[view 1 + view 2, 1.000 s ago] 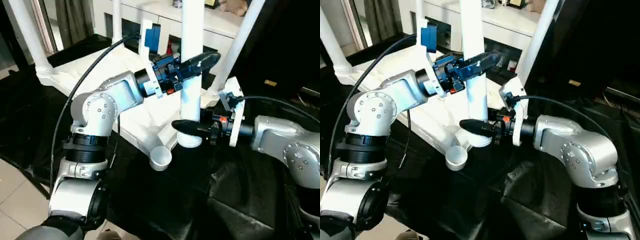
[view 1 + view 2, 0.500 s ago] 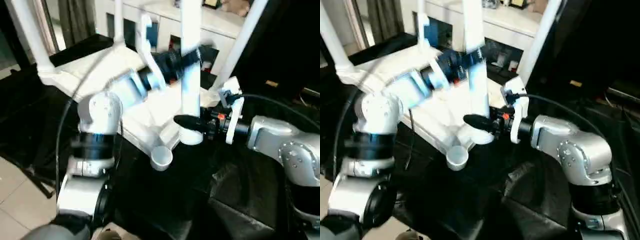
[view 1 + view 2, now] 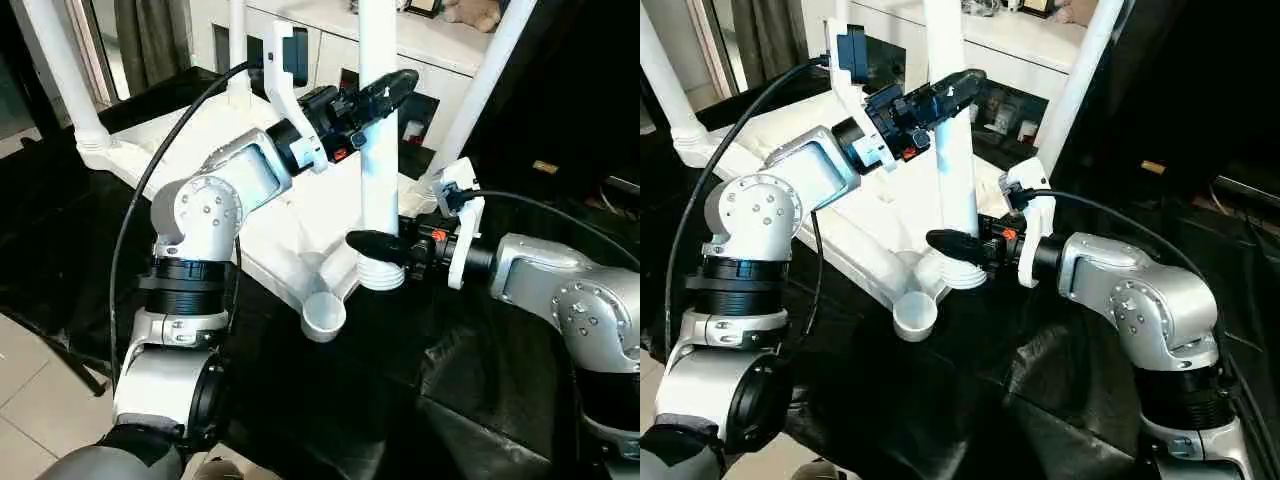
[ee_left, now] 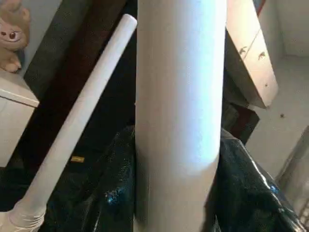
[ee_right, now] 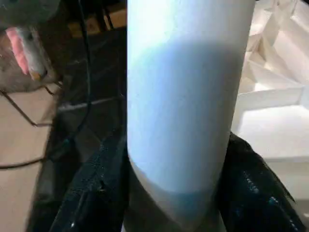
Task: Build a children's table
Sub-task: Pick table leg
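Tabletop: we see the white plastic tabletop [image 3: 300, 215] lying upside down on the black cloth, ribbed underside up, smooth and matte, with raised dividers crossing it.
Black cloth: a dark, crinkled, slightly glossy sheet [image 3: 400, 400] covers the work surface under and around the table.
Cabinet: behind, a white cabinet [image 3: 430, 50] with dark glass doors runs along the back; a tiled floor [image 3: 25, 400] shows at the near left.
Fitted legs: three long white tubes already stand in corner sockets, one at far left [image 3: 60, 70], one at the back [image 3: 237, 50], one slanting at right [image 3: 480, 90].
Fourth leg: we hold the remaining leg [image 3: 378, 150] upright just beside the near edge of the tabletop, its ribbed flared end [image 3: 381, 275] low, near the cloth.
Empty socket: a round cup-shaped corner socket [image 3: 323, 316] sits open at the near corner, just beside the leg's foot, not touching that we can tell.
Left gripper: our left gripper [image 3: 378, 92] is clamped about half wide around the leg's upper shaft, black fingers on either side.
Right gripper: our right gripper [image 3: 378, 245] grips the same leg low down, just above the ribbed end, jaws about half spread on the tube.
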Tool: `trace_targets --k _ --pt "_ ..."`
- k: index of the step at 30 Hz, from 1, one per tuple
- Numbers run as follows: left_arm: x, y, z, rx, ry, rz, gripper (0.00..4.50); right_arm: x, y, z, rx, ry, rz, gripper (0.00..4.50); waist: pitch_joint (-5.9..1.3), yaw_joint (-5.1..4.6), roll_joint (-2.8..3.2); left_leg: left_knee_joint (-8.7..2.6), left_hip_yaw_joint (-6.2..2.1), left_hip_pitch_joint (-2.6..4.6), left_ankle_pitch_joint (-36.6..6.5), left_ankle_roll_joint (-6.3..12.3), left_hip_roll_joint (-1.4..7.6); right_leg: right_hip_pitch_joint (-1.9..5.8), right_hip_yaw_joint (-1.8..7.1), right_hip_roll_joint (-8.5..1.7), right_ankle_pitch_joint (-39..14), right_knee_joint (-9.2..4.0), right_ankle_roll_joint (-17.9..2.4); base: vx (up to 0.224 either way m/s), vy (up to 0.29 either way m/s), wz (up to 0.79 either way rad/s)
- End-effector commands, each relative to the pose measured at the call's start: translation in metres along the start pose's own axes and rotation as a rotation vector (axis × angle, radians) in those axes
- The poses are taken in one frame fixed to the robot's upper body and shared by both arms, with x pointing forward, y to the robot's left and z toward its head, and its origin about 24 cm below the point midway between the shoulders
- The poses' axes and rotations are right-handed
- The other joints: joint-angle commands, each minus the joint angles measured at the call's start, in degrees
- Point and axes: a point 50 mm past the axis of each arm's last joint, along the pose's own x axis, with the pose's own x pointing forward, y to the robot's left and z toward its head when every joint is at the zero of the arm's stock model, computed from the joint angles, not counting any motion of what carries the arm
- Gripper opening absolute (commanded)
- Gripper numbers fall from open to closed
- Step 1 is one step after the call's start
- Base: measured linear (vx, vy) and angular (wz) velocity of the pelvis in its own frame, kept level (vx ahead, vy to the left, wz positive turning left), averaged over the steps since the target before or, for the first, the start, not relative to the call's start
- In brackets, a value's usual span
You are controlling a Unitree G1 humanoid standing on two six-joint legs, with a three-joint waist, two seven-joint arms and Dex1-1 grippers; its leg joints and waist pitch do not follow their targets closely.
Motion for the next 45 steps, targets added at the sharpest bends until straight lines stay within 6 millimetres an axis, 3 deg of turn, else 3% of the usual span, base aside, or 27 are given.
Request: trace_targets --k 1,3,9,22,36,42,45 --pt "0.004 -0.006 -0.001 -0.012 0.02 -0.044 1.77 0.0 0.004 0.007 -0.049 -0.019 0.021 2.35 -4.86 0.19 0.65 -3.6 1.02 -0.29 -5.21 -1.89 0.07 4.21 2.01 -2.58 -12.57 -3.72 -6.17 0.0 0.0 0.0" --pt "0.003 -0.006 0.0 0.004 0.039 -0.07 1.77 -0.001 0.003 0.009 -0.021 -0.035 0.031 2.7 -4.89 0.18 0.75 -3.61 0.98 -0.21 -5.12 -1.7 0.08 4.13 1.98 -2.56 -12.27 -3.64 -6.48 0.0 0.0 0.0" --pt "0.002 -0.011 0.0 0.057 0.128 -0.169 1.77 -0.01 -0.002 0.011 0.004 -0.034 0.107 3.17 -4.72 0.23 0.75 -3.68 1.11 -0.11 -6.12 -1.33 0.11 4.1 2.01 -2.54 -12.64 -3.72 -7.29 0.0 0.0 0.0" --pt "0.005 -0.023 0.0 0.071 0.165 -0.295 1.77 -0.007 -0.005 -0.01 0.106 0.036 0.138 3.17 -4.91 0.32 0.74 -3.58 1.06 -0.25 -5.31 -1.58 0.17 4.21 1.91 -2.73 -12.84 -3.63 -8.17 0.0 0.0 0.0" --pt "0.006 -0.024 -0.001 0.063 0.161 -0.31 1.77 -0.004 -0.001 -0.012 0.135 0.017 0.171 3.17 -4.86 0.35 0.84 -3.62 1.04 -0.22 -5.7 -1.67 0.16 4.18 1.89 -2.67 -13.31 -3.74 -7.95 0.0 0.0 0.0" --pt "0.006 -0.024 -0.001 0.061 0.162 -0.313 1.77 -0.003 0.0 -0.013 0.151 0.003 0.184 2.56 -4.86 0.33 0.83 -3.63 1.02 -0.28 -5.97 -1.58 0.18 4.2 1.86 -2.7 -13.66 -3.79 -8.02 0.0 0.0 0.0" --pt "0.006 -0.025 -0.003 0.057 0.167 -0.32 1.77 -0.002 0.0 -0.013 0.161 -0.006 0.191 2.35 -4.87 0.37 1.26 -3.66 0.97 -0.16 -6.29 -1.71 0.18 4.16 1.86 -2.69 -13.68 -3.75 -8.07 0.0 0.0 0.0"
